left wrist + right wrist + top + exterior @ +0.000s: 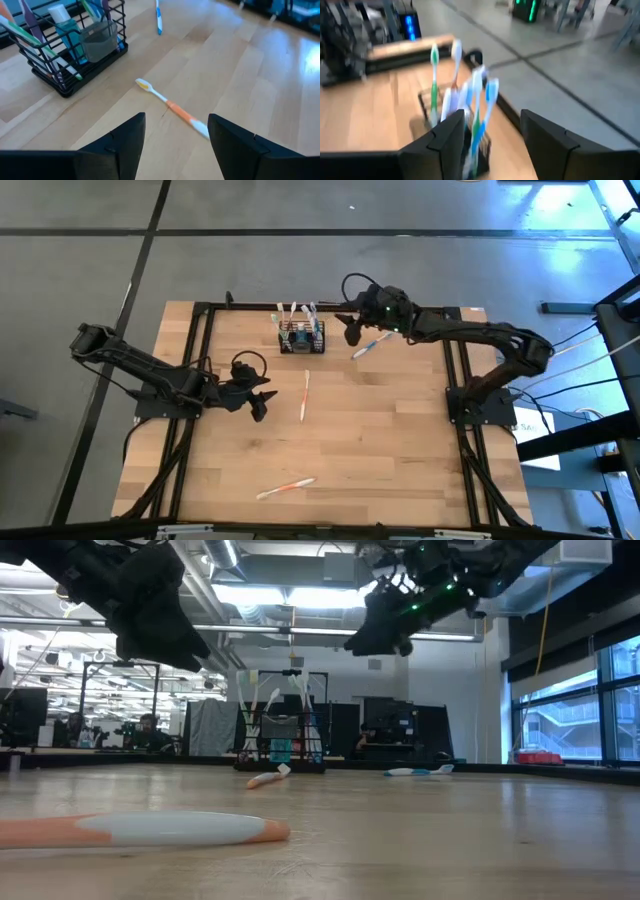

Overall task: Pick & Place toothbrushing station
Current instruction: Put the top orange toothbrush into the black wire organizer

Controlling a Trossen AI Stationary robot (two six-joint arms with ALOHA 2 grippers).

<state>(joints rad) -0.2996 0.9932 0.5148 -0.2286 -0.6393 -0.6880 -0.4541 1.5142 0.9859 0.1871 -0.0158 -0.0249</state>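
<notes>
The toothbrushing station [301,337], a small black wire-mesh basket, stands on its base at the far middle of the wooden table. Toothbrushes and a teal tube stand upright in it [70,50]. My right gripper [352,328] hovers open just to its right, raised above the table, with the basket ahead of its fingers [455,125]. Left of the table's centre, my left gripper [262,402] hangs open over the wood, with nothing between its fingers [175,145]. In the low view the basket [283,745] shows far back, with both arms high above the table.
Three loose toothbrushes lie on the table. An orange-and-white one [305,395] lies at the centre, just ahead of my left gripper. A blue one [370,345] lies near my right gripper. Another orange one [285,488] lies toward the near edge. Black frame rails [455,370] run along both sides.
</notes>
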